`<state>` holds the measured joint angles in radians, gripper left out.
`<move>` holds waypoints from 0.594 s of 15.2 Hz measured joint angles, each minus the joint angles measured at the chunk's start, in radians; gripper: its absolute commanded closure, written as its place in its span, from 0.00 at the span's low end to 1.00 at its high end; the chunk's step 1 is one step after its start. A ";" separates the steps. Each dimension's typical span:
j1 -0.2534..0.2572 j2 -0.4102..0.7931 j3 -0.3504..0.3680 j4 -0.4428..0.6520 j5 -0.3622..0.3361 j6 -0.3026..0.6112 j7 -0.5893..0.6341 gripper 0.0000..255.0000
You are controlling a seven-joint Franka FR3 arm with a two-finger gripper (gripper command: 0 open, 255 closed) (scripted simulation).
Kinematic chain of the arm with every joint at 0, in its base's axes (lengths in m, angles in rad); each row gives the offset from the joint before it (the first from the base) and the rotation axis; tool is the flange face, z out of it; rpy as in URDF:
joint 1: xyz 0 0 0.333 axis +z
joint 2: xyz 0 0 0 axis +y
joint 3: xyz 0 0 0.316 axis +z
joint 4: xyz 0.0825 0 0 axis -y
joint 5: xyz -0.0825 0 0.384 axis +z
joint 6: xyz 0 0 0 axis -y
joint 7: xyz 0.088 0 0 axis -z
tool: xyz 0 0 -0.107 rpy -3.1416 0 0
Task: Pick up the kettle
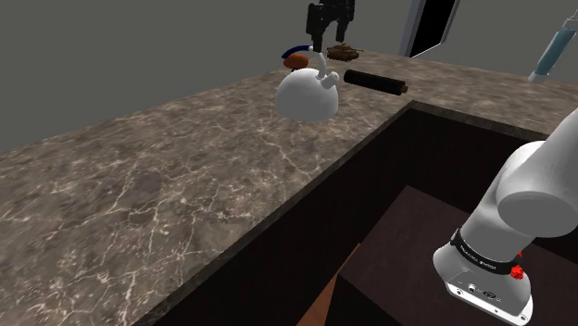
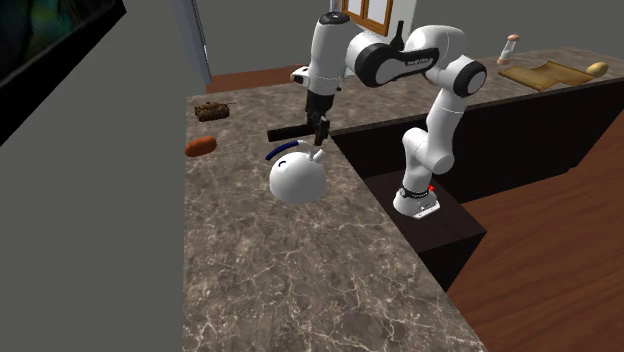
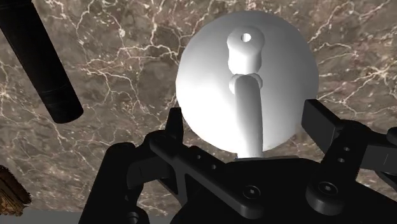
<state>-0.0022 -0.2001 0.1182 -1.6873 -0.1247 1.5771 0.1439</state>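
The claw (image 2: pixel 320 138) stands open astride the handle (image 3: pixel 247 111) of the white kettle (image 3: pixel 207 76), fingers (image 3: pixel 175 127) clear of it, over the brown marbled table (image 3: pixel 121 70).

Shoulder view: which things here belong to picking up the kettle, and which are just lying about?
Job in hand:
white kettle
end effector, open, the kettle's handle between its fingers

Lying about:
black cylinder
orange-brown oblong
small brown tank-like toy
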 measured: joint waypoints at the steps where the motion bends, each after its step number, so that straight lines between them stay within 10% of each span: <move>1: 0.001 0.030 0.004 0.048 -0.003 -0.018 0.001 0.00; 4: 0.004 0.148 0.013 0.217 -0.017 -0.069 0.000 0.00; 9: 0.003 0.136 0.011 0.144 -0.015 -0.007 0.005 0.00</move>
<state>0.0012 -0.0645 0.1297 -1.5438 -0.1395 1.5701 0.1493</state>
